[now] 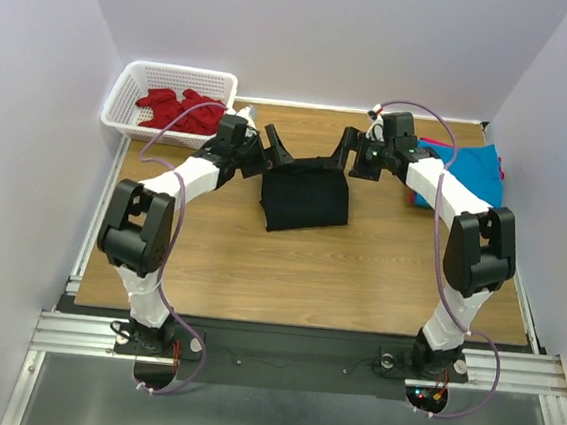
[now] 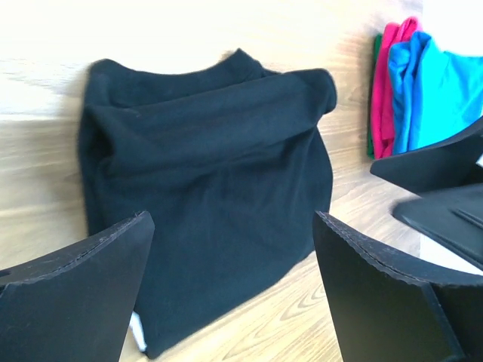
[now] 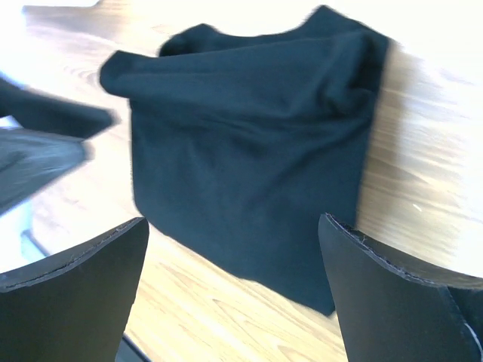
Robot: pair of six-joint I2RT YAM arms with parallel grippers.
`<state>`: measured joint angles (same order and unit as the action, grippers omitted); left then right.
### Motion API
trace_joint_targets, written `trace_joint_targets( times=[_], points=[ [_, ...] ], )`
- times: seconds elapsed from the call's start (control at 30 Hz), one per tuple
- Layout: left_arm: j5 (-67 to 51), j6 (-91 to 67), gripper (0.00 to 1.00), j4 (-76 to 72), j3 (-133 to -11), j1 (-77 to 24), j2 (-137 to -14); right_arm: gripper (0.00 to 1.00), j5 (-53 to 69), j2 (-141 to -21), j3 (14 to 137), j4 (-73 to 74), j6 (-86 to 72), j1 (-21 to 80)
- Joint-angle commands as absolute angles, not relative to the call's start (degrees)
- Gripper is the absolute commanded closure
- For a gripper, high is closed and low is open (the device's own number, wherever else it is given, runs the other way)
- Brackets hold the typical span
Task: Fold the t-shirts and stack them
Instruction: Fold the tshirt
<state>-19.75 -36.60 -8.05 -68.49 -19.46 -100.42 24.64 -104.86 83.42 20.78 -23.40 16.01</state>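
A folded black t-shirt [image 1: 305, 197] lies flat on the wooden table [image 1: 357, 280], mid-table. My left gripper [image 1: 277, 150] hovers open at its far left corner and holds nothing. My right gripper [image 1: 348, 150] stands open at the far right corner, also empty. In the left wrist view the black t-shirt [image 2: 211, 173] fills the space beyond the open left gripper [image 2: 232, 220]. From the right wrist camera the same t-shirt [image 3: 256, 143] lies beyond the open right gripper [image 3: 234, 221]. A turquoise-blue t-shirt [image 1: 473, 171] tops a pile at the right. Red t-shirts [image 1: 181, 109] lie in the basket.
A white lattice basket [image 1: 124, 97] stands at the far left corner. The pile at the right shows red cloth [image 2: 385, 83] and a green edge under the turquoise t-shirt [image 2: 445, 98]. White walls close in the table on three sides.
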Motion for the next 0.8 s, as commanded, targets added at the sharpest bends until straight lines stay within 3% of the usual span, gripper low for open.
trace_joint_targets(
  times=[0.0,0.37,0.77],
  points=[
    [-23.73,-36.83,0.01,-11.25,-73.56,-19.6,-104.84,0.0,31.2,-109.06,86.22,16.35,-25.22,16.52],
    [-21.27,-37.79,0.01,-10.99,-85.43,-17.93,-119.25,0.0,34.45,-130.59,107.13,14.06,-30.05,15.82],
    [-22.06,-37.71,0.01,-9.67,-83.14,-15.29,-121.65,0.0,32.43,-137.64,105.82,14.15,-30.94,14.68]
  ],
)
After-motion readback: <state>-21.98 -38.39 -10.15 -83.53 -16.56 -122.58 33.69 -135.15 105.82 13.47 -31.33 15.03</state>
